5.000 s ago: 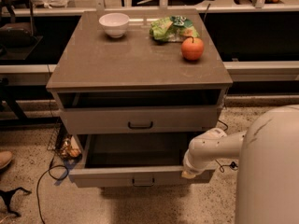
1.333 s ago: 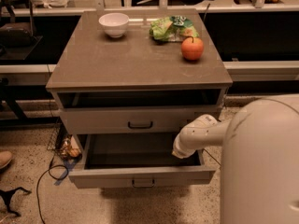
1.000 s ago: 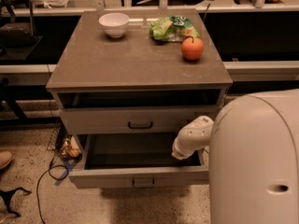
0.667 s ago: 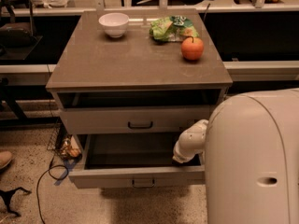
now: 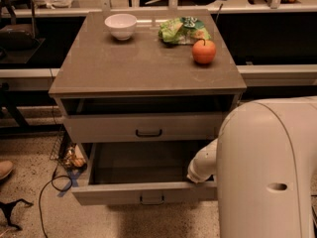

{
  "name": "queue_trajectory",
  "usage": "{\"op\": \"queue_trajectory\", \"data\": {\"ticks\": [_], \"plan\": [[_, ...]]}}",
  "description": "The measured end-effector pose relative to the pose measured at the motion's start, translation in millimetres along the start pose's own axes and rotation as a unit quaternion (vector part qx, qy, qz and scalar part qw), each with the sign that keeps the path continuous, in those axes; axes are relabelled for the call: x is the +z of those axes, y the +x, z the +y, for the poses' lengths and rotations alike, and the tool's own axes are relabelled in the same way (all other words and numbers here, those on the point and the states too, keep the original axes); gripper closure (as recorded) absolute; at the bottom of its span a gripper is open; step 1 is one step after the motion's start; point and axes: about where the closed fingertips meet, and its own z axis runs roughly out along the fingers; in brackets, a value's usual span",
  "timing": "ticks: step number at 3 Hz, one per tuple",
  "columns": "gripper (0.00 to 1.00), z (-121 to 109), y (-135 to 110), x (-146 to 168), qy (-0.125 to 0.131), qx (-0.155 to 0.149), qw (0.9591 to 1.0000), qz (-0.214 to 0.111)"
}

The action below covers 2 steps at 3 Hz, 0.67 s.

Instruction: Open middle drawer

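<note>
The middle drawer (image 5: 148,193) stands pulled out below the closed top drawer front (image 5: 143,128). Its shallow grey box looks empty inside, and its low front panel carries a small dark bar handle (image 5: 152,200). My gripper (image 5: 195,174) is at the end of the white arm, at the drawer's right side just behind the front panel. The arm's large white body (image 5: 267,172) hides the drawer's right end. The lowest drawer is hidden under the open one.
On the cabinet top (image 5: 124,68) are a white bowl (image 5: 121,25), a green bag (image 5: 183,30) and an orange fruit (image 5: 204,51). A black cable (image 5: 52,185) and small items lie on the floor at the left. Benches stand behind.
The arm's white body has swung left and fills more of the right side. The gripper has shifted slightly left at the drawer's right side. The drawer is pulled out slightly further than before.
</note>
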Motion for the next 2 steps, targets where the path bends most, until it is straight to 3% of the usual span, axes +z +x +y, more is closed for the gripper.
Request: {"op": "queue_trajectory", "data": {"ticks": [2], "plan": [[1.0,-0.1,-0.3,-1.2,0.0,0.0,1.0,0.0]]}}
